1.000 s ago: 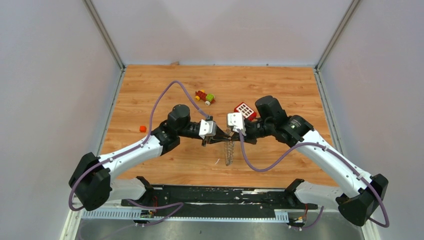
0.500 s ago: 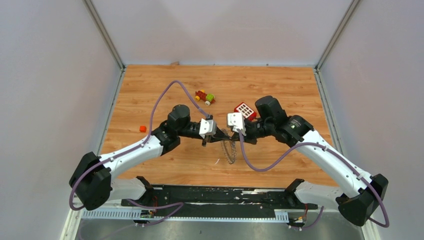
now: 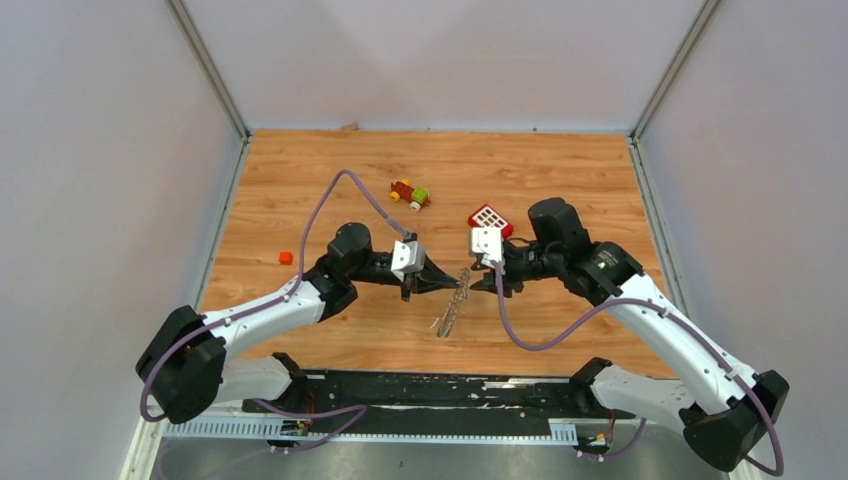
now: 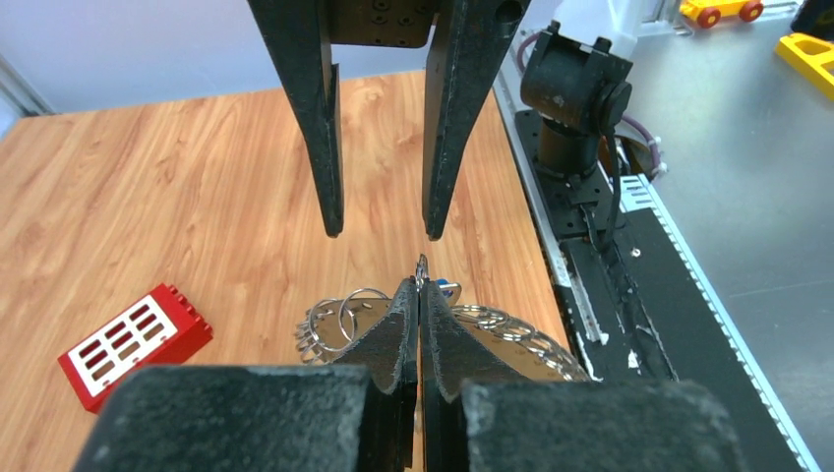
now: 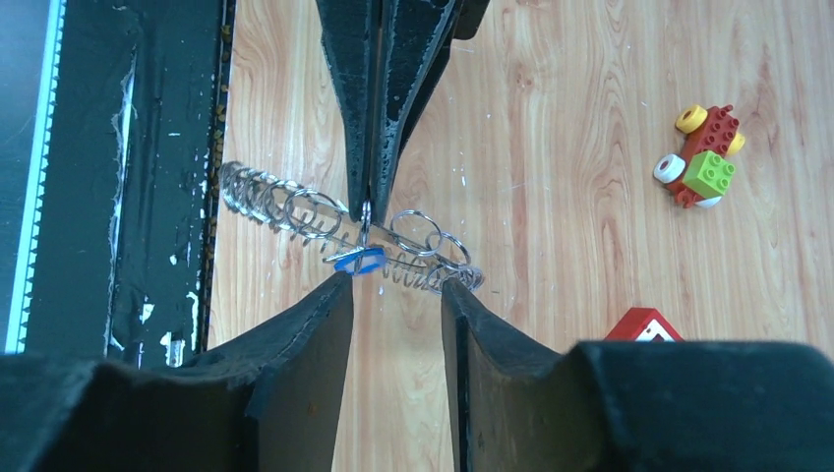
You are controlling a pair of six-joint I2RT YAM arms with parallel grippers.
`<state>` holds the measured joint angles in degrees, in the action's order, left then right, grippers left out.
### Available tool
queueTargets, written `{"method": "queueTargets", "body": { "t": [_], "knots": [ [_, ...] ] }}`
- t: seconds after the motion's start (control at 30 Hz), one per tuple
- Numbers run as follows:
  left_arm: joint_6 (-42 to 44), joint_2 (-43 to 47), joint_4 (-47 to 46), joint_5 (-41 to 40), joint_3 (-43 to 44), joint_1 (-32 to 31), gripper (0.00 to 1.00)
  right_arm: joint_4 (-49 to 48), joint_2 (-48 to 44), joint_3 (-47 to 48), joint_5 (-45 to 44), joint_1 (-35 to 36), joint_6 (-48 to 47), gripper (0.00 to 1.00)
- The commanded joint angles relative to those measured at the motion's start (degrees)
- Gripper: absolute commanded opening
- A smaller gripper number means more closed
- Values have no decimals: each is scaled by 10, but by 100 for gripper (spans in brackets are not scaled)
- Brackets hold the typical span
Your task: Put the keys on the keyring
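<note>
As the left tool [image 4: 420, 295] grips: its jaws are pressed flat together on a thin part of the keyring [image 5: 280, 204], apparently to hold that end up and steady for threading. Whether the sliver of metal past its tips is ring wire or a key cannot be told.
right tool [image 4: 382, 234]: its jaws stand narrowly apart with nothing between them, facing the left tool head-on and just short of its tips. This looks like a stance for working at the pinch point.
keys: the blue-headed piece [image 5: 359, 261] sits right at the pinch point, touching the ring just under the left tool's tips. Whether it is threaded on or only lying against the ring cannot be told, and the dark key cannot be picked out for certain.
keyring, top view: one end is raised between the two tools. The rest slants toward 7 o'clock, clear of the surface [image 3: 560, 170].
red block [image 3: 490, 218]: at 12 o'clock from the right tool, apart from the ring and out of the way.
toy [image 3: 410, 194]: at 11 o'clock from the left tool, well apart.
orange bit [image 3: 285, 257]: toward 9 o'clock, well apart.
step in hand: probably working a key onto the held ring, with one tool bracing it and the other free to work.
</note>
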<state>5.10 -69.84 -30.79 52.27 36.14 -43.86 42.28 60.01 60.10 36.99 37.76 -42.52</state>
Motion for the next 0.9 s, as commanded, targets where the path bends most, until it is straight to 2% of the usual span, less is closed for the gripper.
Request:
{"method": "queueTargets", "body": {
  "t": [0.0, 0.2, 0.4, 0.67, 0.87],
  "knots": [
    [-33, 14, -75, 11, 3, -2, 0, -19, -25, -11, 49, -12, 5, 39],
    [-34, 13, -76, 9, 3, -2, 0, -10, -14, -8, 95, -16, 2, 42],
    [-38, 13, -78, 14, 3, -2, 0, -14, 5, 0, 93, -16, 6, 39],
    [-42, 17, -81, 18, 0, -2, 0, -13, 10, -1, 90, -16, 2, 13],
    [-44, 17, -86, 20, -1, -2, 0, -16, 3, -9, 81, -16, 0, 1]
  ]
}}
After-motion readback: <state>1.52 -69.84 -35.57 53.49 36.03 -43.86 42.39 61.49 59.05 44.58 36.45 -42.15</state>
